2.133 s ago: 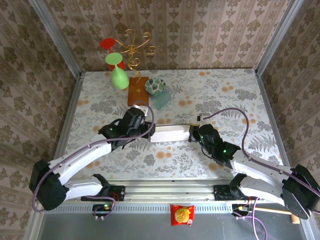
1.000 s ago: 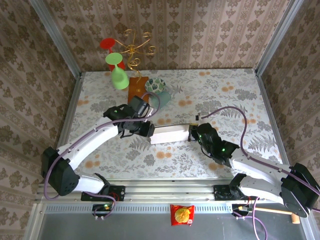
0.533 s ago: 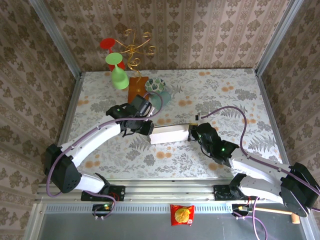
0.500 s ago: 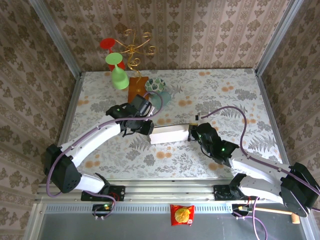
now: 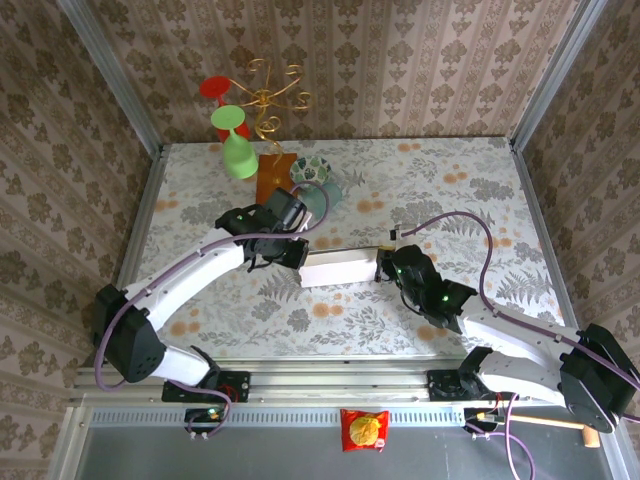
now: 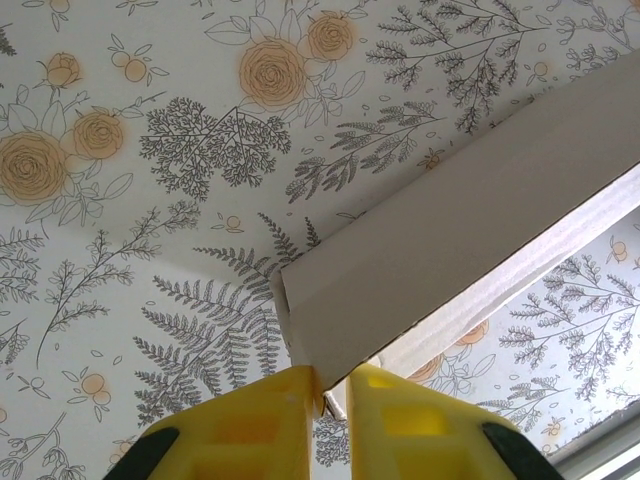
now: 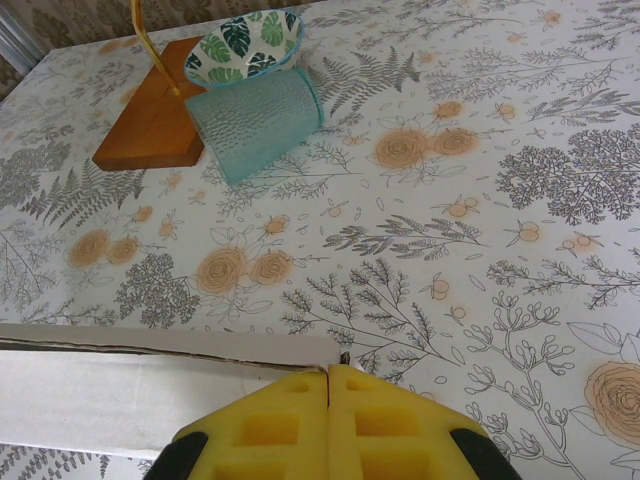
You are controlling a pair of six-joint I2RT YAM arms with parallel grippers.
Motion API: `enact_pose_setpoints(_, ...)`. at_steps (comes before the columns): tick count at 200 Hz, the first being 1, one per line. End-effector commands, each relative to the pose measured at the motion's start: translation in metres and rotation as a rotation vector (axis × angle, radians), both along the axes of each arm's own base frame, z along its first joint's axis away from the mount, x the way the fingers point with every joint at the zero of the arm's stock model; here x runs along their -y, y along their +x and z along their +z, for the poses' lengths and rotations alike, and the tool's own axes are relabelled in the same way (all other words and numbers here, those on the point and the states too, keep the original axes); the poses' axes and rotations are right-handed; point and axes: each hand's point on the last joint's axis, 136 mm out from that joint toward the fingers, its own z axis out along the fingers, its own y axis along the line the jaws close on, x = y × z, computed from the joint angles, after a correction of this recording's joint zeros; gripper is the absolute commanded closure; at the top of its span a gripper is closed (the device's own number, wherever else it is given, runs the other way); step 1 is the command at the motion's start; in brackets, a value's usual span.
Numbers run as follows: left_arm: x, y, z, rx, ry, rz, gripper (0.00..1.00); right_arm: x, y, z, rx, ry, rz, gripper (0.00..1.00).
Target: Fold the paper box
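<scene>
Now the left fingers (image 6: 250,425) stand narrow, nipping one corner of the box (image 5: 340,268). The right fingers (image 7: 270,425) are pressed together at its other end, nearer than the cup (image 7: 255,122). Such small holds may slip, or tear the thin flap.

I'm working in a robot test cell dressed up to look like a home. Damask wallpaper panels (image 5: 400,60) stand inside bare aluminium posts (image 5: 110,75). The counter (image 5: 450,170) wears a floral cloth, and a metal mounting rail (image 5: 340,382) runs along its near edge.
</scene>
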Motion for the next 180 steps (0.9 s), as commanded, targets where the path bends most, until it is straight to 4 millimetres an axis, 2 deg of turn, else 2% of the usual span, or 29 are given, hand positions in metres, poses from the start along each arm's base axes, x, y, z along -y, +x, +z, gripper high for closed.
enact_pose_setpoints(1,0.000,-0.001,0.002,0.007,0.015,-0.009,0.87,0.011,-0.013,-0.034,-0.110,-0.116,0.000,1.00)
enact_pose_setpoints(61,0.002,-0.006,-0.004,-0.021,0.006,0.028,1.00,0.012,-0.014,-0.035,-0.115,-0.119,-0.001,1.00)
enact_pose_setpoints(134,-0.002,-0.001,-0.003,-0.014,-0.036,0.152,1.00,0.011,-0.014,-0.036,-0.121,-0.111,-0.003,1.00)
enact_pose_setpoints(180,0.000,-0.003,-0.012,-0.084,-0.114,0.236,1.00,0.011,-0.014,-0.037,-0.129,-0.112,-0.006,1.00)
